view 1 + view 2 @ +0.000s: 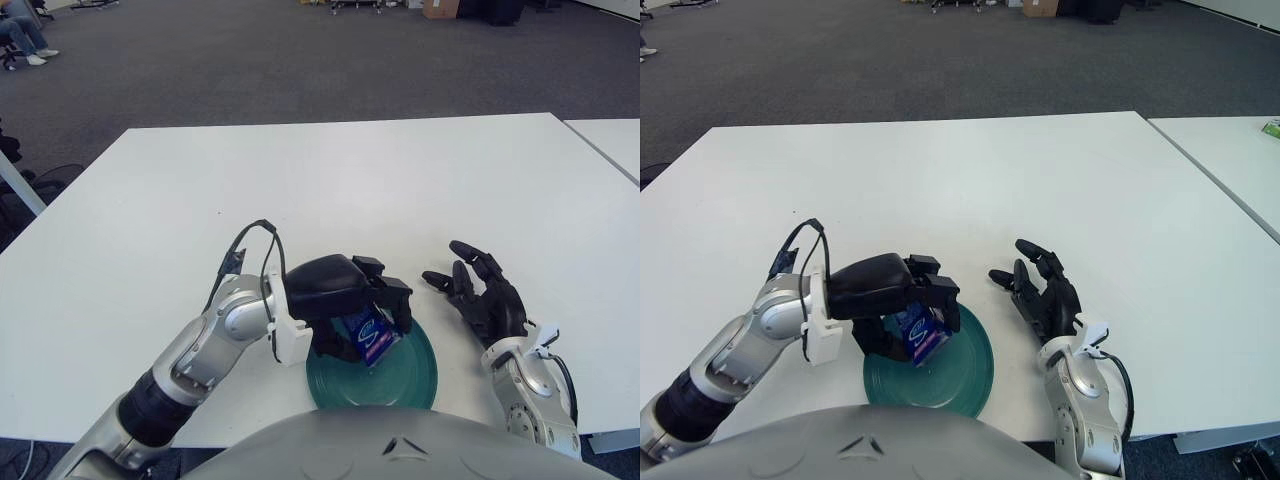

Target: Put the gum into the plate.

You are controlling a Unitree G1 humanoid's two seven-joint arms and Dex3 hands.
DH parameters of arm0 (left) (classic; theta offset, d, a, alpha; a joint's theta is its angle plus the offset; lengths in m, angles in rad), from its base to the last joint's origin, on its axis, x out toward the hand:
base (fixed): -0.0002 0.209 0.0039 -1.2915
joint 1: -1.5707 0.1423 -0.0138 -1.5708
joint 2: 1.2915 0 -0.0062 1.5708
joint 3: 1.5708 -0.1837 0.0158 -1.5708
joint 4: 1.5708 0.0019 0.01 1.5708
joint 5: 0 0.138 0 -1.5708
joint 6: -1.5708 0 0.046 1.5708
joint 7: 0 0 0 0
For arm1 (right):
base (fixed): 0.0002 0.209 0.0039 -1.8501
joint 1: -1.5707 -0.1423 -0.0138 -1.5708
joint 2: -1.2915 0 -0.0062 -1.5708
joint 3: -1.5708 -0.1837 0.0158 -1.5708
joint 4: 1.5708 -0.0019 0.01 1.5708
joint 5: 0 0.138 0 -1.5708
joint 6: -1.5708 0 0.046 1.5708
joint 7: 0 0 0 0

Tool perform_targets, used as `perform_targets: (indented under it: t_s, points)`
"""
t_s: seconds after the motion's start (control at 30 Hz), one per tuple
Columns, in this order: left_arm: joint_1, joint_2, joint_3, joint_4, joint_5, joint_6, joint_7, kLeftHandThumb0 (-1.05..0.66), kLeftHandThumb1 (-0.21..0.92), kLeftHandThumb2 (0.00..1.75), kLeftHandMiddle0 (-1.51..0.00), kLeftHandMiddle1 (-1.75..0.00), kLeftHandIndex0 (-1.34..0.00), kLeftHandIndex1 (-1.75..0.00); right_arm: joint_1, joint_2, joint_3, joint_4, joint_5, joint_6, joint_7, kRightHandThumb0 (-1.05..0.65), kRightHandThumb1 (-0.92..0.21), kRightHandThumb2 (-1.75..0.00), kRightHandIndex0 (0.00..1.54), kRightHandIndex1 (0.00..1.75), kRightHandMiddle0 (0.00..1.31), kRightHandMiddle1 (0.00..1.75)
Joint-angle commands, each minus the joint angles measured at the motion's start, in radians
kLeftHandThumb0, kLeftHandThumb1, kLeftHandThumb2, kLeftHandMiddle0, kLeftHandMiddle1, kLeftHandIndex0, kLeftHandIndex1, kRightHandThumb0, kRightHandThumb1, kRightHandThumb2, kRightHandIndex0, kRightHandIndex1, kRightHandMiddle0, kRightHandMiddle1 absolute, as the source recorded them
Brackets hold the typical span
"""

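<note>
A dark green plate (pixel 410 375) sits at the table's near edge, in front of me. My left hand (pixel 350 300) hovers over the plate's left half, fingers curled around a blue gum pack (pixel 367 337), which hangs tilted just above the plate's surface. The same pack shows in the right eye view (pixel 918 333). My right hand (pixel 485 295) is to the right of the plate, palm up with fingers spread, holding nothing.
The white table (pixel 330 190) stretches away beyond the plate. A second white table (pixel 610 140) adjoins at the far right. Grey carpet floor lies beyond, with chairs and boxes far off.
</note>
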Motion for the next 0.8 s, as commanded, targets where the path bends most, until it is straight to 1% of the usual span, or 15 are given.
perform_targets:
  t_s: [0.0,0.2,0.57,0.67,0.7,0.73,0.77]
  points:
    - [-0.016,0.024,-0.007,0.015,-0.004,-0.029,-0.025,0.00,0.50,0.79,-0.75,-1.34,-0.63,-1.24,0.061,0.006,0.007,0.050,-0.016,0.083,-0.026,-0.53,-0.92,-0.59,0.52,0.69,0.16,0.91]
    - [-0.009,0.041,-0.020,0.032,0.005,-0.059,-0.041,0.00,0.53,0.76,-0.74,-1.33,-0.62,-1.24,0.062,-0.001,0.012,0.056,-0.020,0.076,-0.025,-0.54,-0.92,-0.58,0.54,0.71,0.16,0.91]
    - [0.002,0.043,-0.036,0.032,0.015,-0.011,-0.080,0.00,0.56,0.73,-0.73,-1.34,-0.60,-1.24,0.068,-0.002,0.019,0.060,-0.030,0.058,-0.023,-0.56,-0.92,-0.58,0.57,0.73,0.14,0.91]
    - [0.006,0.035,-0.040,0.035,0.036,-0.014,-0.070,0.00,0.62,0.64,-0.68,-1.35,-0.56,-1.27,0.070,-0.001,0.020,0.062,-0.031,0.056,-0.022,-0.56,-0.92,-0.59,0.56,0.72,0.13,0.90]
    - [0.011,0.031,-0.043,0.036,0.044,-0.017,-0.064,-0.01,0.68,0.56,-0.65,-1.34,-0.54,-1.28,0.070,0.000,0.021,0.061,-0.031,0.056,-0.023,-0.57,-0.92,-0.60,0.56,0.72,0.12,0.90]
    - [0.014,0.029,-0.045,0.036,0.050,-0.019,-0.060,-0.01,0.77,0.43,-0.62,-1.32,-0.50,-1.33,0.070,0.001,0.022,0.061,-0.032,0.056,-0.024,-0.57,-0.92,-0.60,0.55,0.72,0.12,0.90]
    - [0.017,0.026,-0.047,0.035,0.055,-0.021,-0.056,-0.01,0.80,0.39,-0.61,-1.31,-0.48,-1.34,0.070,0.002,0.022,0.061,-0.032,0.057,-0.024,-0.58,-0.92,-0.61,0.55,0.71,0.12,0.90]
